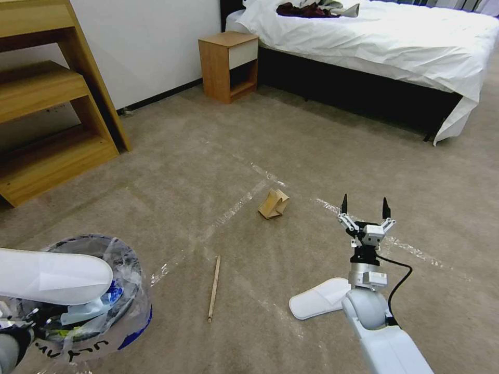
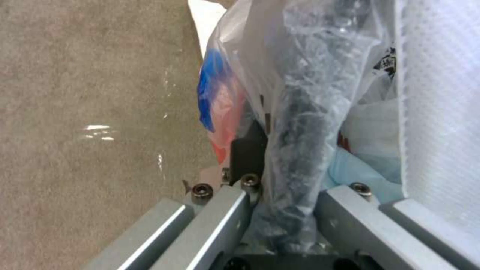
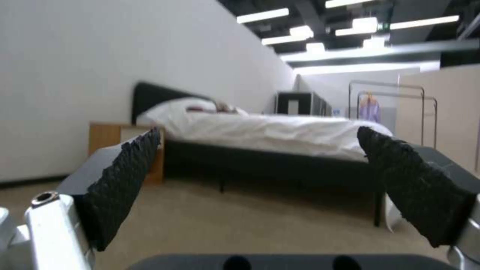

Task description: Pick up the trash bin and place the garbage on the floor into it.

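The trash bin (image 1: 112, 311), a dark bucket lined with a crinkly clear bag, is at my lower left with a white slipper (image 1: 52, 276) lying across its mouth. My left gripper (image 1: 23, 324) is shut on the bin's bag-wrapped rim (image 2: 300, 123). On the floor (image 1: 218, 156) lie a folded brown cardboard piece (image 1: 273, 203), a thin wooden stick (image 1: 213, 288) and another white slipper (image 1: 318, 304), partly hidden behind my right arm. My right gripper (image 1: 364, 208) is open, held above the carpet to the right of the cardboard, fingers pointing towards the bed, nothing between them.
A white-sheeted bed (image 1: 395, 47) with dark red and grey clothes (image 1: 317, 9) stands at the back right, a wooden nightstand (image 1: 228, 65) beside it. A wooden shelf unit (image 1: 47, 119) fills the left. Clear tape strips (image 1: 244, 200) cross the carpet.
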